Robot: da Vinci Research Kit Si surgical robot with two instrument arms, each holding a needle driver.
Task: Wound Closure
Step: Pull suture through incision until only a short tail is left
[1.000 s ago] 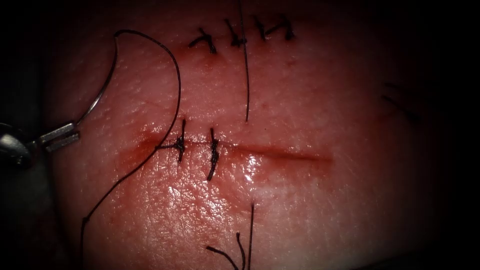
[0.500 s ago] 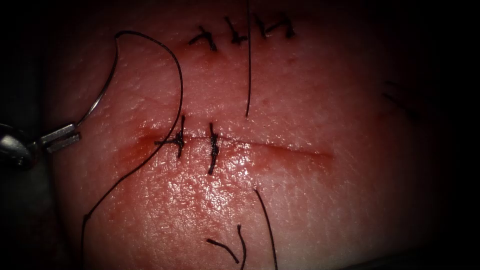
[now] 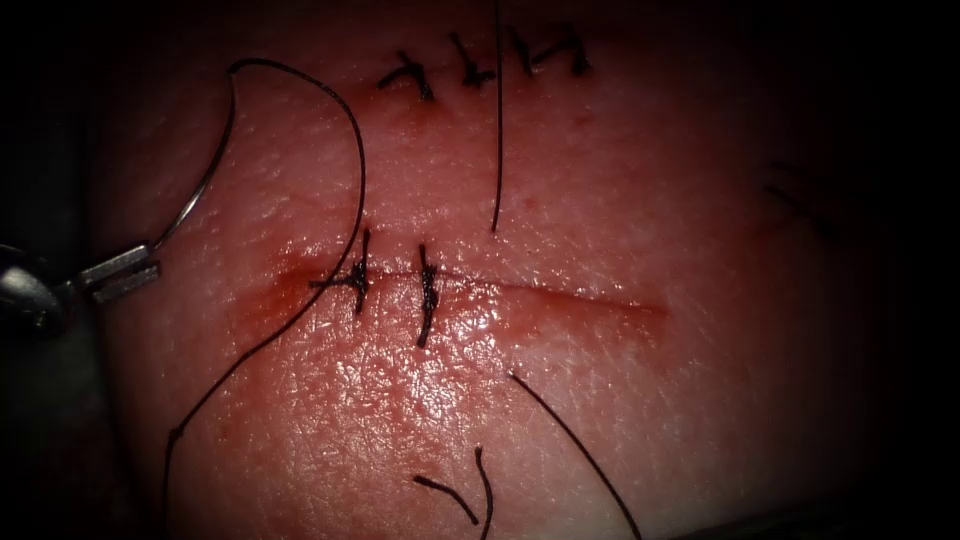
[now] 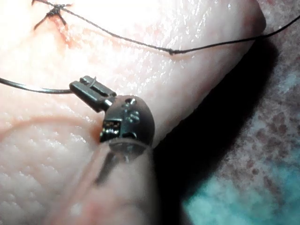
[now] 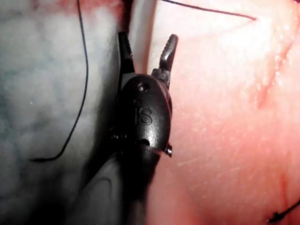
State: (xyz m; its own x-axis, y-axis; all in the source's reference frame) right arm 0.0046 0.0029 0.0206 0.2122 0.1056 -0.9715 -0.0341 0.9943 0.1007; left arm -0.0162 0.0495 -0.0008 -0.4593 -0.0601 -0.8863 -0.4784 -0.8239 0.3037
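Two stitches [image 3: 392, 287] cross the cut [image 3: 540, 300] in the tissue [image 3: 640, 200] near its left end. One curved needle [image 3: 205, 170] lies free of the tissue, left of the cut. The left tool [image 3: 118, 275] pinches it at one end, jaws pressed together. The thread [image 3: 345, 160] loops from the needle's other end. The right tool [image 5: 147, 49] has its jaws spread and holds nothing. Since half a second ago, only the loose thread end [image 3: 575, 450] below the cut has swung right.

mottled teal-grey drape [image 4: 262, 154], dark surround
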